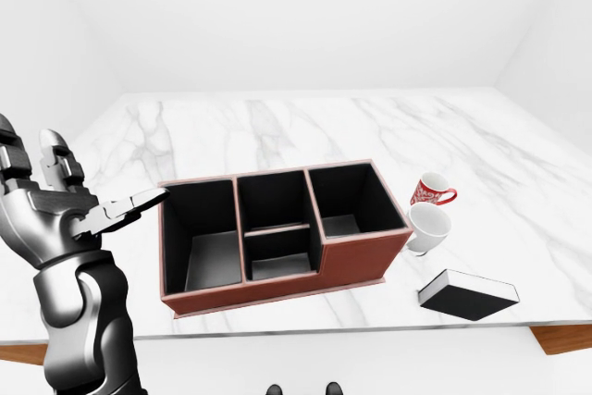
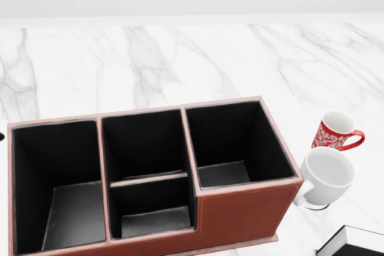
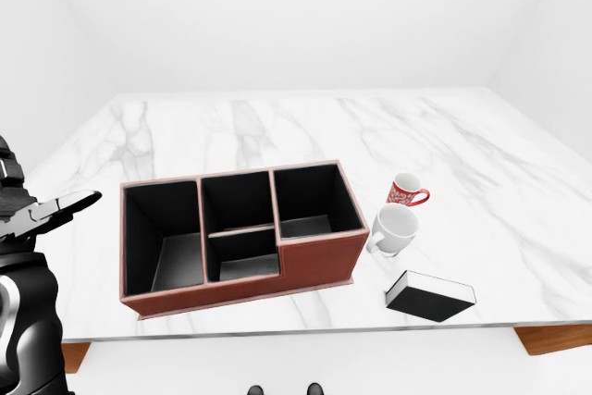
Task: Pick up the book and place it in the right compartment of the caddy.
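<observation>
On marble table point(image 1: 277, 127), book point(image 1: 468, 294) flat right of caddy point(image 1: 282, 233), left hand point(image 1: 55, 205) raised, fingers point(image 1: 139, 201) spread.

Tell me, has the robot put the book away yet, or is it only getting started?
Only getting started. The book lies flat on the marble table, right of the caddy, whose right compartment holds nothing. The left hand is raised with open fingers, holding nothing; the right hand isn't visible. Grasping and placing both remain.
</observation>
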Available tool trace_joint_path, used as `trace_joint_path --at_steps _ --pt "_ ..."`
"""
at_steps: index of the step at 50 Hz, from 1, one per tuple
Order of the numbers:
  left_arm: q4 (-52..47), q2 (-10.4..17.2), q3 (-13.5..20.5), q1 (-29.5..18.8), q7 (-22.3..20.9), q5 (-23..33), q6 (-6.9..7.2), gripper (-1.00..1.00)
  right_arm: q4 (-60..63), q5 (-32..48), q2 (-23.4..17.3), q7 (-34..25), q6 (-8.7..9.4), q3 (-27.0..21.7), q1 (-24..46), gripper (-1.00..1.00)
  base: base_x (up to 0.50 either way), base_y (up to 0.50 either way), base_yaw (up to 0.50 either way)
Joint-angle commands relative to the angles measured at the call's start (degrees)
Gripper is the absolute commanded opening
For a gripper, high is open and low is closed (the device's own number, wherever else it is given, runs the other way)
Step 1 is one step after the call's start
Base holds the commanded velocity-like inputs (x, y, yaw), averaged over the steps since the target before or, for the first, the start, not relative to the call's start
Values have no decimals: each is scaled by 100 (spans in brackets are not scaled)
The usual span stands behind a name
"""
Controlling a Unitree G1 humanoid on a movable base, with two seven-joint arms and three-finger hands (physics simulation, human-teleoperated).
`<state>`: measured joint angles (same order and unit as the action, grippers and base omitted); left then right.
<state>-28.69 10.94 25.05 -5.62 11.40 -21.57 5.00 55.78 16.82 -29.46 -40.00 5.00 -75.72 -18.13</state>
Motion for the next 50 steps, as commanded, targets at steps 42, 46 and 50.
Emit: trace_joint_path --at_steps 42,46,50 --pt "-65 -31 2 24 -26 24 0 100 -1467 1845 1775 0 0 748 277 100 0 0 0" --pt "-37 -30 -9 20 -29 29 0 100 -1578 1889 1838 0 0 837 249 100 0 0 0" --pt "-21 -29 -15 13 -31 34 0 100 -1543 1932 1745 0 0 848 279 100 0 0 0"
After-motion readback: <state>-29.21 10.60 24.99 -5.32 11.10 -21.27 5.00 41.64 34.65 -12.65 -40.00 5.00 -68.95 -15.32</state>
